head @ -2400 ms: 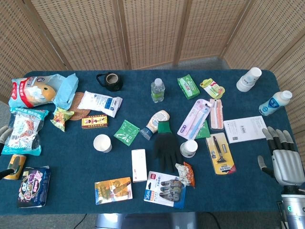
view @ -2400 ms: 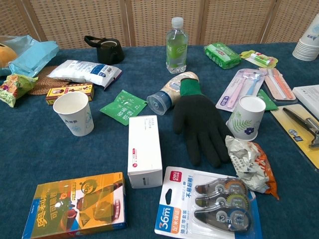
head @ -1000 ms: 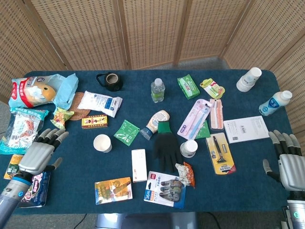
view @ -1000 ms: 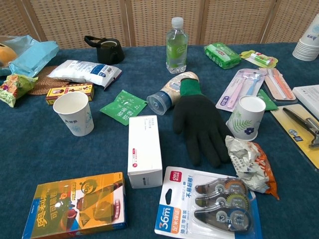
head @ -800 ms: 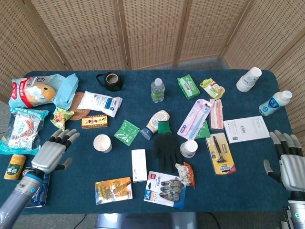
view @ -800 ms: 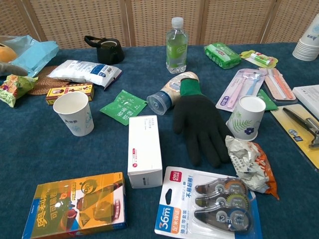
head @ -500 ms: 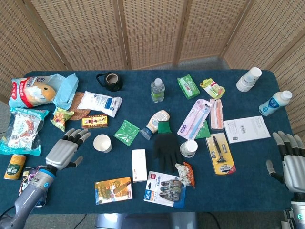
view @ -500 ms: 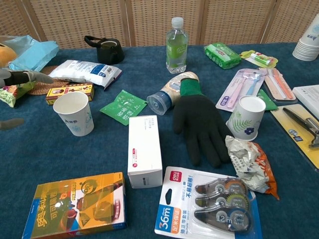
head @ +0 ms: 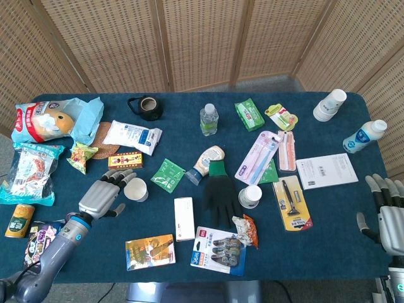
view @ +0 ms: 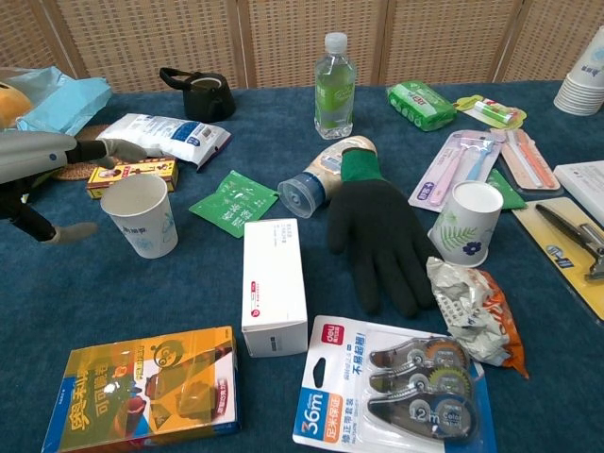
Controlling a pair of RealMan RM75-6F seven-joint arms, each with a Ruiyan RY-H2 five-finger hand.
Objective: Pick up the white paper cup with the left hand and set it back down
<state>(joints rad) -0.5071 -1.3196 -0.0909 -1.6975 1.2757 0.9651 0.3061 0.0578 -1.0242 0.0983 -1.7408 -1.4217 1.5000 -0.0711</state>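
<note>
The white paper cup [head: 136,189] [view: 140,215] stands upright on the blue table, left of the middle. My left hand [head: 104,192] [view: 38,170] hovers just left of it, holding nothing, its fingers [head: 121,177] spread and reaching along the cup's far side. In the chest view the thumb [view: 71,231] lies low at the cup's left; no contact with the cup shows. My right hand [head: 386,211] is at the table's right edge, fingers apart and holding nothing, seen only in the head view.
A yellow box [head: 124,161] and a green sachet [head: 168,174] lie just behind the cup, and a white box [head: 184,218] to its right. A second, leaf-printed cup [head: 250,196] stands by the black glove [head: 221,192]. Snack bags [head: 31,173] crowd the left edge.
My left hand has come in from the table's left edge, moving right to just beside the white cup. The right hand has drifted slightly to the right. The cup has not moved.
</note>
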